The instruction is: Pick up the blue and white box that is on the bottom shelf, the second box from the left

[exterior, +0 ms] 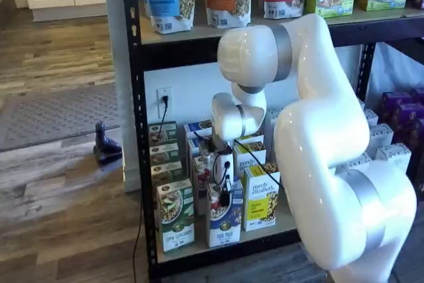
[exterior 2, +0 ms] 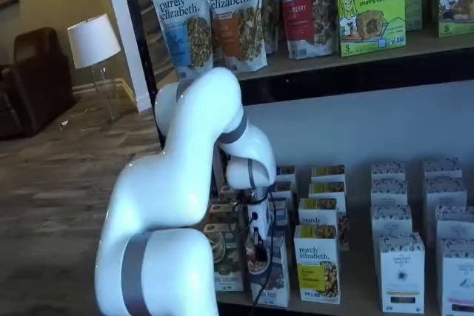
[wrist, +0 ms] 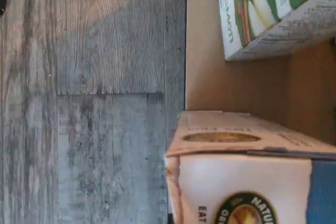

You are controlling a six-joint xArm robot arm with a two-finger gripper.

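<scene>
Gripper [exterior: 225, 198] is hung directly over the blue box [exterior: 224, 220], long axis upright, on the shelf [exterior: 278, 226]. Finger gap and grip can't be told.

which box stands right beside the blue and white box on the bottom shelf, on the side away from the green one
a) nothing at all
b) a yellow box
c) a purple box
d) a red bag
b: in a shelf view the yellow box stands next to the blue and white box at the front of the bottom shelf, with the green box on the other side.
</scene>
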